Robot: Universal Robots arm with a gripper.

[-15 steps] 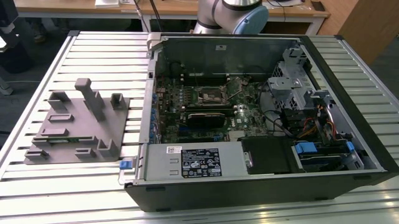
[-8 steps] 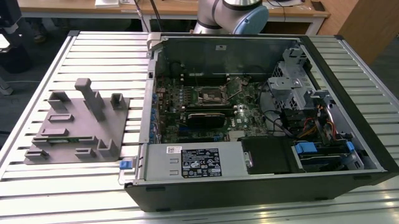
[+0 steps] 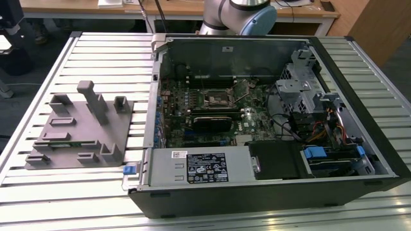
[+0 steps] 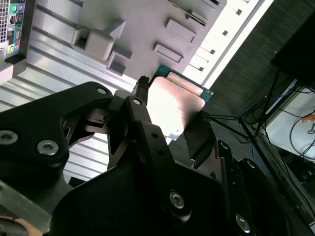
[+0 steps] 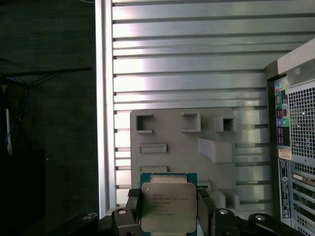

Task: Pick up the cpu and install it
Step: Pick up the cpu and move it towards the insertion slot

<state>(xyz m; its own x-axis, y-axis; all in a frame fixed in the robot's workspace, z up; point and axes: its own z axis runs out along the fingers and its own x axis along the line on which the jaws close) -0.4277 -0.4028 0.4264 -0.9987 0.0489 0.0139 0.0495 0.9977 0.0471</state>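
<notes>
**Over the grey tray (image 5: 172,140), cpu (image 5: 169,207) in the claw (image 5: 169,212)**

Between two black fingers (image 5: 133,212) sits the cpu, pinched by opposite edges, silver top facing the first wrist view. Beneath it lies the grey tray on the slatted table (image 5: 187,49). Beside the tray stands the open computer case (image 3: 270,202), motherboard (image 3: 212,108) exposed in the exterior view.

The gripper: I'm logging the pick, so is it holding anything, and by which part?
The gripper holds the cpu, pinched by two opposite side edges, with its metal top left uncovered.
</notes>
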